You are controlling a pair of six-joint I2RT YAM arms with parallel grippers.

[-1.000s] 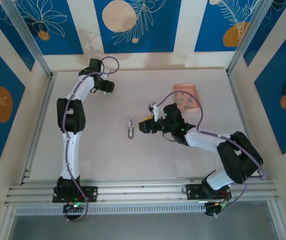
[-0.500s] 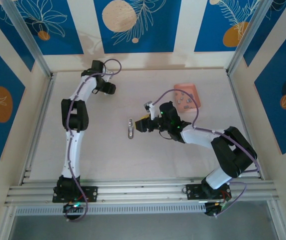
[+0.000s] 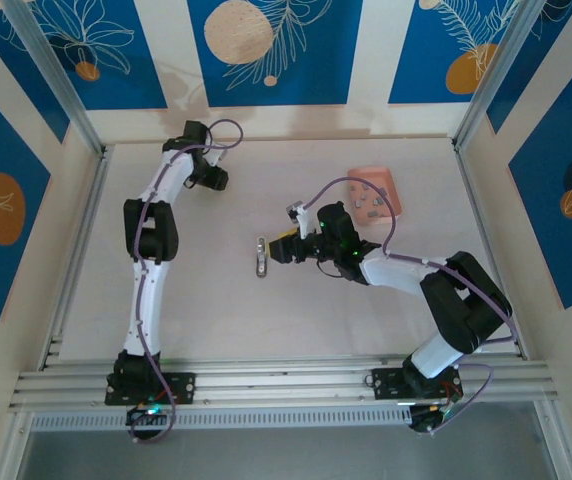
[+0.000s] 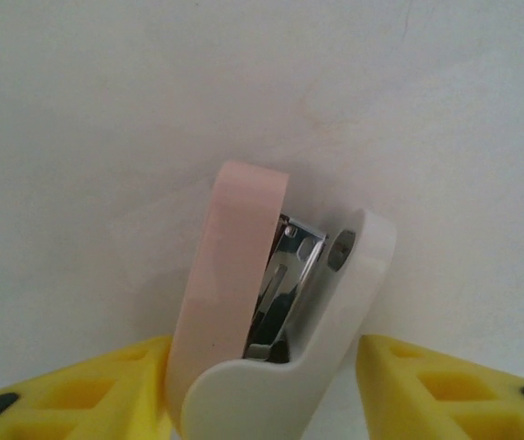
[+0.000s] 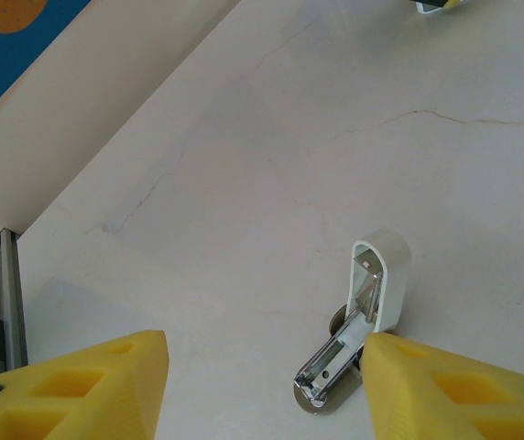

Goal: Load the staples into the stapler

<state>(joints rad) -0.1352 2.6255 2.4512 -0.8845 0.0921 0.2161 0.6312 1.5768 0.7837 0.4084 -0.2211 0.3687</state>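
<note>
A pink and white stapler (image 4: pixel 244 302) stands between the yellow fingers of my left gripper (image 4: pixel 265 344), its metal magazine showing. The left finger touches the pink side and the right finger stands a sliver off the white side. This gripper (image 3: pixel 216 178) is at the table's far left. A second stapler (image 5: pixel 363 312), white with its lid up and its metal channel bare, lies mid-table (image 3: pixel 260 255). My right gripper (image 5: pixel 267 339) is open just right of it (image 3: pixel 282 250), one fingertip beside the channel. The staples (image 3: pixel 374 203) are tiny grey bits in the pink tray (image 3: pixel 356 178).
The tray sits at the back right, behind my right forearm. An aluminium rail (image 5: pixel 5 275) runs along the table's left edge, and upright frame posts (image 3: pixel 61 80) stand at the back corners. Bare tabletop (image 3: pixel 226 320) lies between the arms' bases and the white stapler.
My right gripper has slid left, closer to the white stapler. The left arm has only shifted slightly at the back left.
</note>
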